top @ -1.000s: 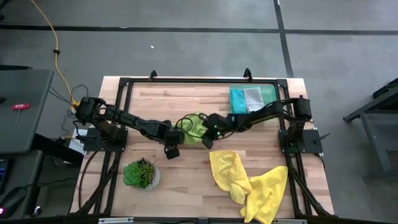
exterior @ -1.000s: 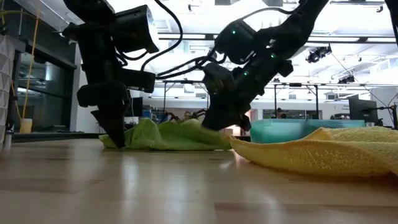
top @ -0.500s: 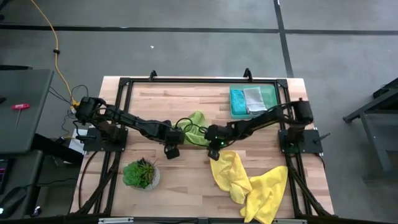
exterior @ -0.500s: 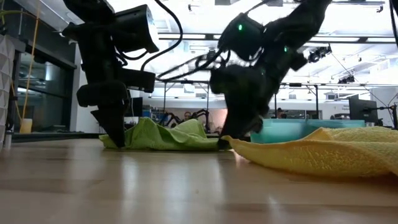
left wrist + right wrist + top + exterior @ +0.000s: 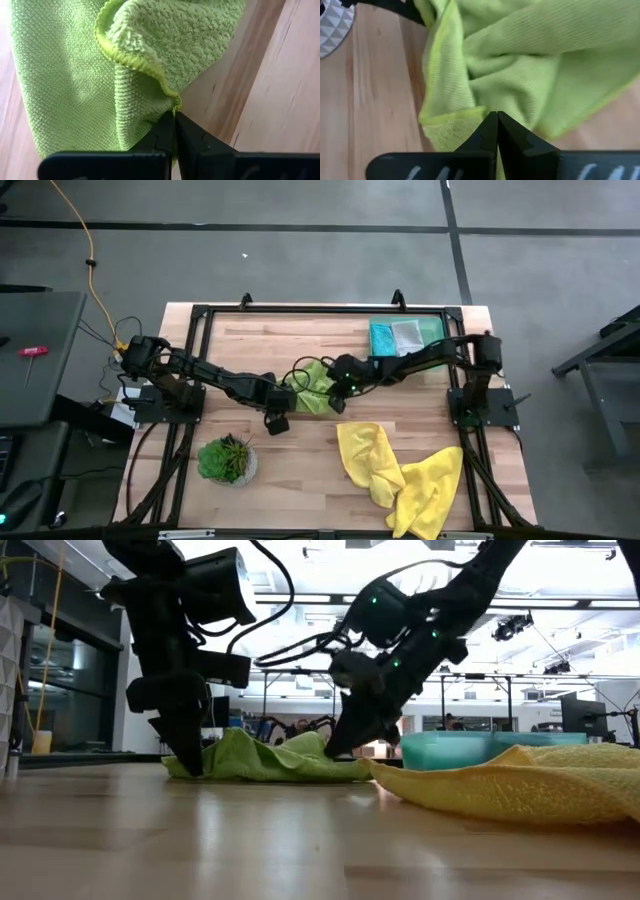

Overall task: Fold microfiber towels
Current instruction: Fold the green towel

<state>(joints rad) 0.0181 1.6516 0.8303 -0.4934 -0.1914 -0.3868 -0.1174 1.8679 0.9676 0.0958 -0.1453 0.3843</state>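
Lime-green microfiber towel [image 5: 316, 385] lies crumpled mid-table on the pale wooden tabletop [image 5: 300, 465] — both arms meet at it. Left gripper [image 5: 174, 117] has its fingers pinched together on the towel's hemmed edge, tips down at the wood; right gripper [image 5: 496, 119] is likewise clamped on an opposite edge. Two bright yellow microfiber towels [image 5: 400, 470] lie heaped nearer the front right, apart from the grippers.

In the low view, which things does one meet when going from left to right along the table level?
left gripper → lime green towel → right gripper → teal tray → yellow towel
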